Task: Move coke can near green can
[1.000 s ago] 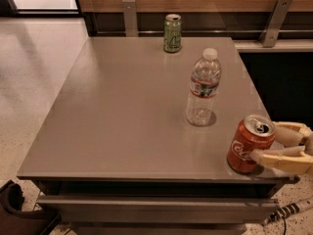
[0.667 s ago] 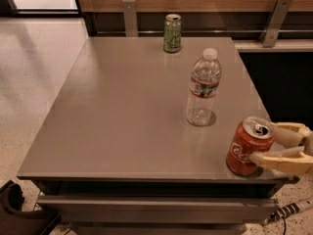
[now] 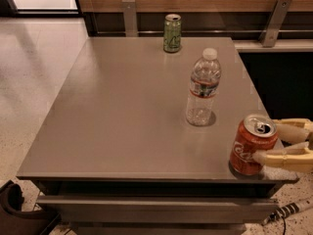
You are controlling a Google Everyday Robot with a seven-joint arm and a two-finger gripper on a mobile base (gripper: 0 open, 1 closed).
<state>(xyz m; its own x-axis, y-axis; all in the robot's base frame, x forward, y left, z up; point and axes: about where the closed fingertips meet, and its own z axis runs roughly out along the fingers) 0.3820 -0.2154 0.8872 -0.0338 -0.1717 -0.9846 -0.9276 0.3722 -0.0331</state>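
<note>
The red coke can (image 3: 248,148) stands at the table's front right corner, close to the edge. My gripper (image 3: 264,142) reaches in from the right with its two pale fingers (image 3: 286,159) on either side of the can, pressed against it. The can rests on the table. The green can (image 3: 172,33) stands upright at the far edge of the table, well away from the coke can.
A clear plastic water bottle (image 3: 203,88) stands between the two cans, right of the middle. The grey table (image 3: 112,116) drops off at the front and right. A wooden wall with metal brackets (image 3: 129,16) runs behind it.
</note>
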